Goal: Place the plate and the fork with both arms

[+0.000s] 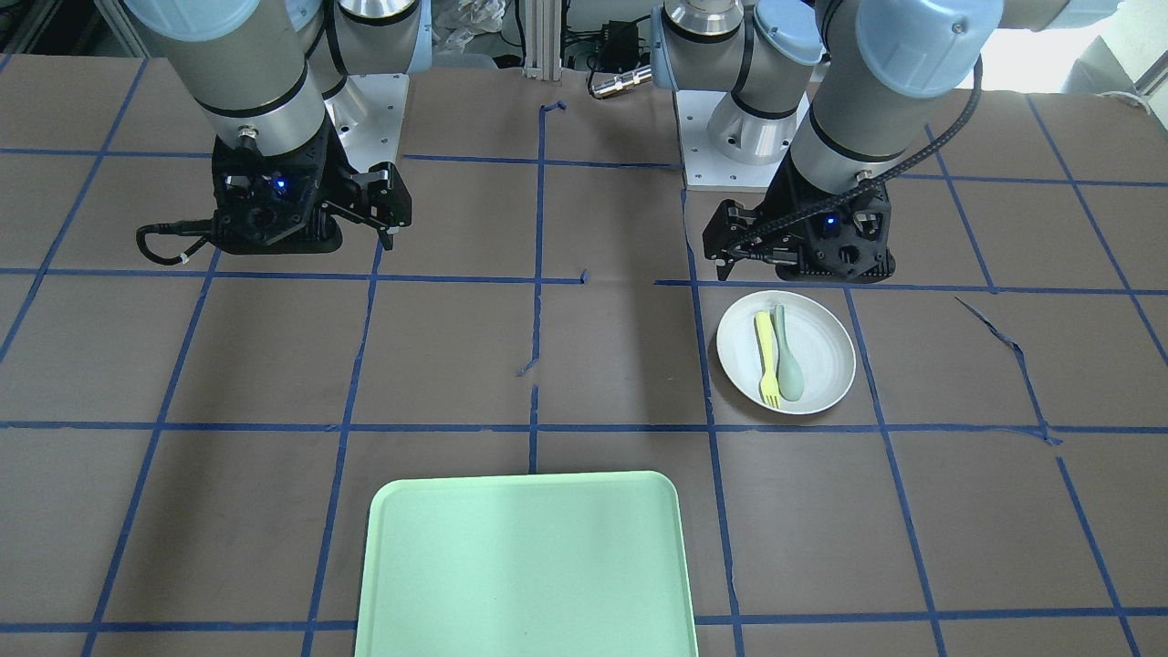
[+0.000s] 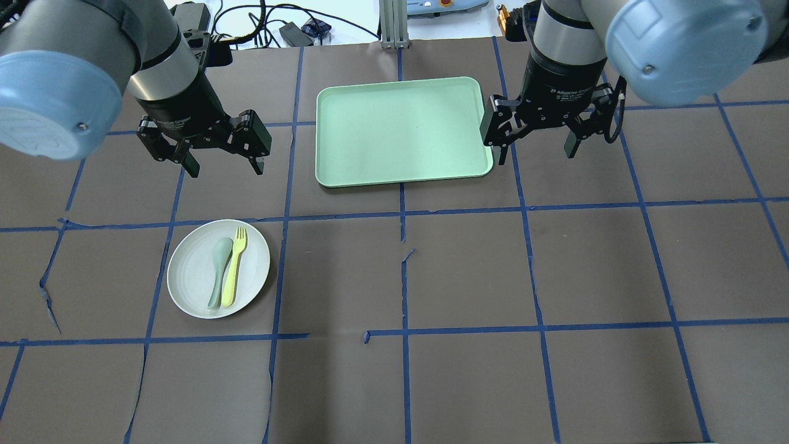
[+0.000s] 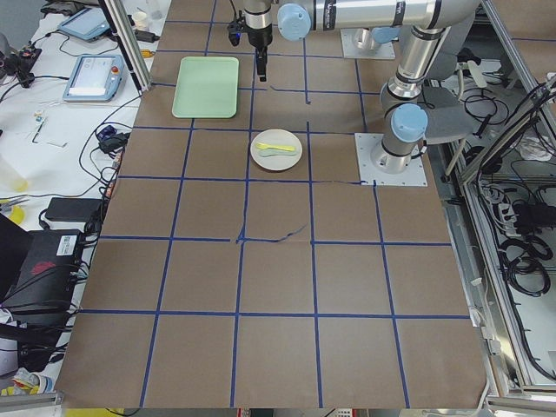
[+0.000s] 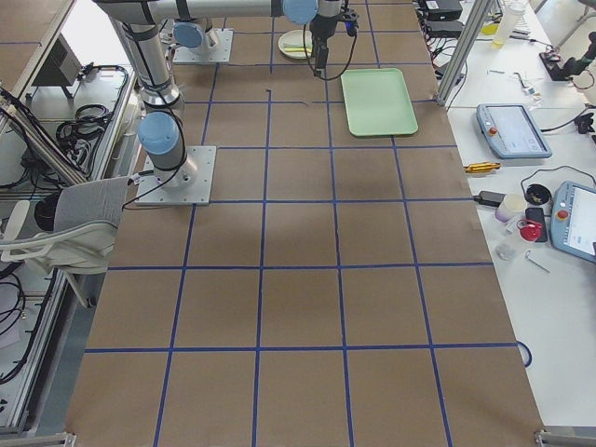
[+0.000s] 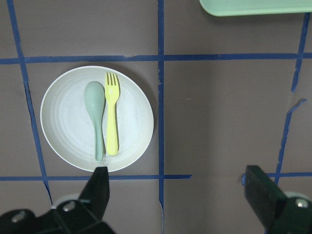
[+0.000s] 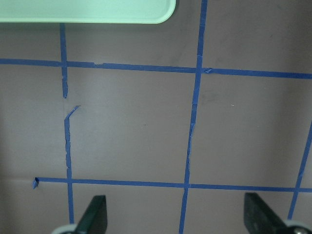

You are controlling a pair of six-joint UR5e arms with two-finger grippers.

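Plate (image 2: 188, 280) and fork (image 2: 235, 266) are together on the robot's left side of the brown surface (image 2: 468, 277). The fork lies flat in the plate, right against a grey-green spoon (image 2: 217, 265) that lies next to it. The green tray (image 2: 400, 126) sits well apart from them, out in the middle. The left end effector (image 2: 225, 168) hangs in the air near the plate, spread wide with nothing in it. The right end effector (image 2: 536, 154) hangs in the air on the other side, also spread wide and empty. Nothing is picked up yet, so the job looks to be at its very start. The left arm (image 2: 166, 74) is nearest the plate, so it seems best placed to reach for it. The fork is thin and hugs the spoon, so pinching only the fork may be tricky.
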